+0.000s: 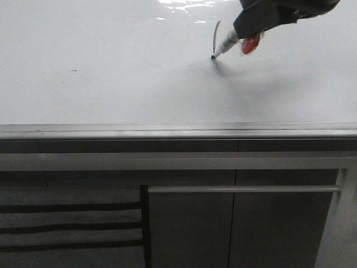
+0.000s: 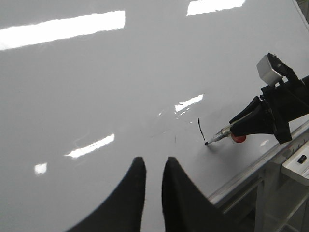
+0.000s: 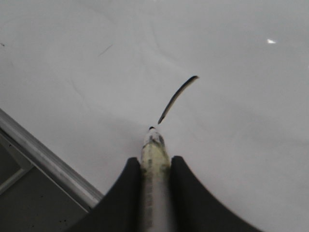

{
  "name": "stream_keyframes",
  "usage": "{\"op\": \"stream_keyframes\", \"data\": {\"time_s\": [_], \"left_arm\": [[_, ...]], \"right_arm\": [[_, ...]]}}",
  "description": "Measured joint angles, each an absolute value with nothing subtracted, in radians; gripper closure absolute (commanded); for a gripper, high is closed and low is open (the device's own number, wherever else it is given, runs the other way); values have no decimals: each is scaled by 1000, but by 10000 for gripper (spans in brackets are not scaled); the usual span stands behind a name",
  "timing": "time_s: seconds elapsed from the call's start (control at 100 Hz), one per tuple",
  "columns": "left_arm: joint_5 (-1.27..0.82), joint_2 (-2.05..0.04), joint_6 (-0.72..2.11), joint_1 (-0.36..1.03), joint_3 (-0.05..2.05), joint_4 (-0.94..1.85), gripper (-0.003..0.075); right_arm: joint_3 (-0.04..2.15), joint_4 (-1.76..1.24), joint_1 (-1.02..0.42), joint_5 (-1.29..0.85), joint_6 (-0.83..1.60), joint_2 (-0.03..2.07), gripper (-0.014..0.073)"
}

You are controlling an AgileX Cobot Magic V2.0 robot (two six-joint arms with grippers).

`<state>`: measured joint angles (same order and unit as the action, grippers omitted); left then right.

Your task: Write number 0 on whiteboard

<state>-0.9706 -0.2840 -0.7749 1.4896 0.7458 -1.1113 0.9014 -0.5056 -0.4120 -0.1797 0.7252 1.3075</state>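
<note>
- Nearest us in the front view we note the grey metal edge strip of the whiteboard; the board lies flat and fills the worktop.
- The left gripper hangs over bare board, well apart from the writing. Its fingers stand narrow, a thin gap between them, holding nothing. We judge this arm idle.
- Farther in, the right gripper has its fingers closed around a marker, barrel pinched between them, tip pointing out ahead.
- The marker tip touches the board, or is just at it, at the lower end of a short curved black stroke.
- That stroke is all we see of the number 0: one arc, running from the tip away toward the far side. No closed oval yet.
- Step in hand, as we judge it: drawing the first side of the zero, early in the task.
- Next move calls for keeping the tip pressed evenly, sweeping round through the bottom curve, up the other side, and closing at the far end of the arc.
- Glare patches lie at the far edge.
</note>
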Motion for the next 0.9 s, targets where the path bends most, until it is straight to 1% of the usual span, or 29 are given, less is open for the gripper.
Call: {"op": "stream_keyframes", "data": {"time_s": [0.31, 0.7, 0.9], "left_arm": [[-971, -282, -775, 1490, 746, -1111, 657], [-971, -282, -775, 1490, 746, -1111, 657], [-971, -282, -775, 1490, 746, -1111, 657]], "right_arm": [[901, -506, -408, -204, 725, 1311, 641], [901, -511, -294, -320, 715, 1304, 641], [901, -515, -278, -329, 715, 1303, 641]]}}
